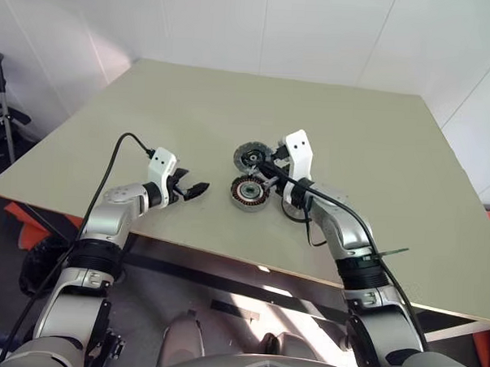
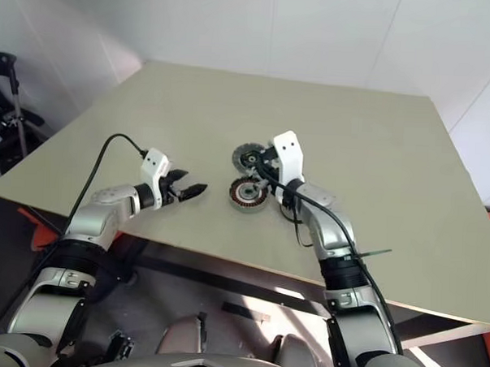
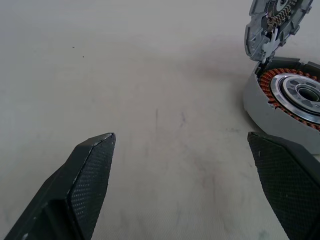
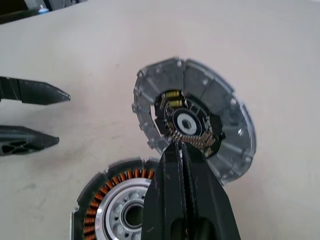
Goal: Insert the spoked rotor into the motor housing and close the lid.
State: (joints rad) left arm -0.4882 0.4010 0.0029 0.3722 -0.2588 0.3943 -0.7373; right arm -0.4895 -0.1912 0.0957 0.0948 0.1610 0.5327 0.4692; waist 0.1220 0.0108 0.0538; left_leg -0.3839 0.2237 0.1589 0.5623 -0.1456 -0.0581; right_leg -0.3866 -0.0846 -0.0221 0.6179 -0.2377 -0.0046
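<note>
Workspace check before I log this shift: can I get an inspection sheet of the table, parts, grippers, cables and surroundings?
Surface: beige table, bare apart from the parts.
Job's things: motor housing flat on table, copper windings showing; lid tilted beside it.
Clutter: nothing seen.
Grippers: right gripper shut on the lid's edge; left gripper open, holding nothing, apart from housing.
Cables: black cable along each arm.
Surroundings: white walls; dark frame at left.

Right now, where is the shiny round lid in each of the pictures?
Left eye view: the lid is mid-table, just beyond the motor housing, at the right gripper.
Right eye view: the lid is in the same spot, behind the housing.
Left wrist view: its edge peeks in at the top right corner.
Right wrist view: it sits in the centre, pinched by the shut fingers.
Shared landmark: the housing's copper windings.
</note>
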